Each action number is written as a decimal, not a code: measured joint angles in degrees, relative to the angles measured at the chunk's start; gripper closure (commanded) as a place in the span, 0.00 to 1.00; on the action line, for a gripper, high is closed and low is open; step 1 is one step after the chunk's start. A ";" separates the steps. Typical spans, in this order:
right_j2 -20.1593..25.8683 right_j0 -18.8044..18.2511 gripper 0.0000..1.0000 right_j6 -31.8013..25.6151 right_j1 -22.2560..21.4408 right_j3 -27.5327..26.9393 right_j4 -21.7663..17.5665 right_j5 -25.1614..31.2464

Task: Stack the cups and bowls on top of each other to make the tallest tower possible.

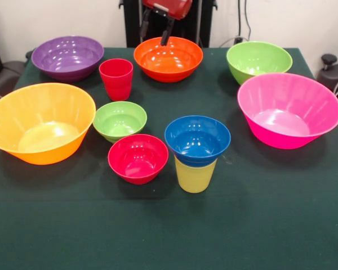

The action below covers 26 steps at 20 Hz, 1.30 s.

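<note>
A dark green table fills the frame. The large orange-yellow bowl sits at left, the large pink bowl at right. Along the top stand the purple bowl, orange bowl and medium green bowl. At centre, the small blue bowl rests on the upright yellow cup. Just left lie the small red bowl and small green bowl; the red cup stands above them. The gripper hangs at top centre over the orange bowl's rim, fingers parted, empty.
</note>
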 measured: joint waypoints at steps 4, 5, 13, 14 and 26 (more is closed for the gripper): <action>1.67 -3.10 0.00 0.00 -0.62 -2.00 -1.70 1.62; 1.95 -3.62 0.00 0.00 -0.58 -2.40 -2.05 1.79; 4.69 -7.93 0.00 0.00 0.47 -6.04 -5.32 2.01; 5.00 -8.45 0.00 0.00 0.59 -6.47 -5.72 2.02; 9.28 -12.93 0.00 0.00 2.04 -11.93 -8.71 4.44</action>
